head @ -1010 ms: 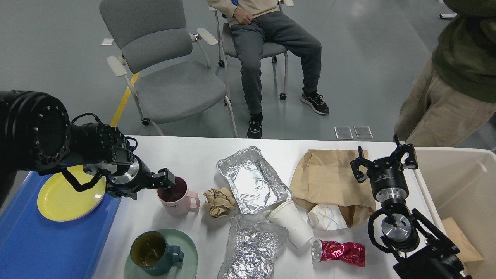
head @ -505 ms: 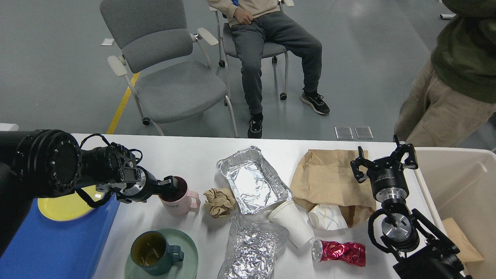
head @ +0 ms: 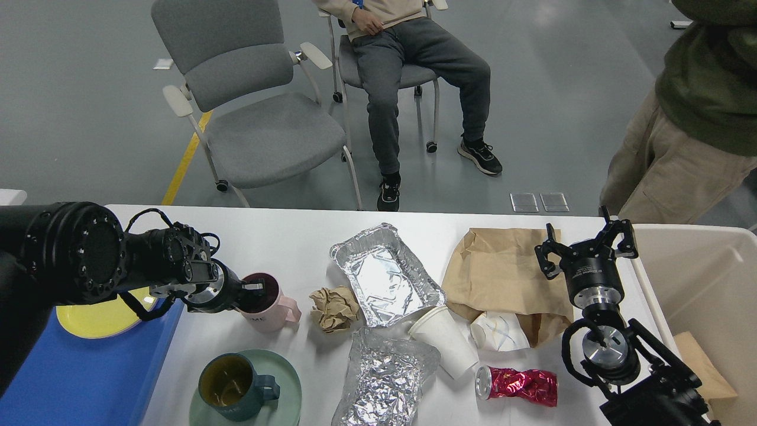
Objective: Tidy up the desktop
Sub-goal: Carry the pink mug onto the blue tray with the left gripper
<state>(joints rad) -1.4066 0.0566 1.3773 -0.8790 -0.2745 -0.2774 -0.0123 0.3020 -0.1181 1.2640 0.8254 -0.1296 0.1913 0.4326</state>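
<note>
The white desktop (head: 295, 236) carries a pink mug (head: 269, 310), a foil tray (head: 384, 275), a crumpled brown paper ball (head: 334, 307), crumpled foil (head: 384, 378), a tipped white paper cup (head: 446, 340), a crushed white cup (head: 500, 331), a crushed red can (head: 520, 384) and a brown paper bag (head: 502, 272). My left gripper (head: 253, 290) is shut on the pink mug's left rim, one finger inside the mug. Over the bag's right edge my right gripper (head: 585, 244) is open and holds nothing.
A dark green mug (head: 233, 384) stands on a green saucer (head: 284, 396) at the front. A yellow plate (head: 94, 316) lies in the blue tray (head: 77, 378) on the left. A beige bin (head: 704, 284) stands at the right. Beyond the table are a grey chair (head: 260, 124) and two people.
My left arm has lowered. Its gripper closed on the pink mug's rim, and the mug has shifted slightly left. The right arm has not moved.
</note>
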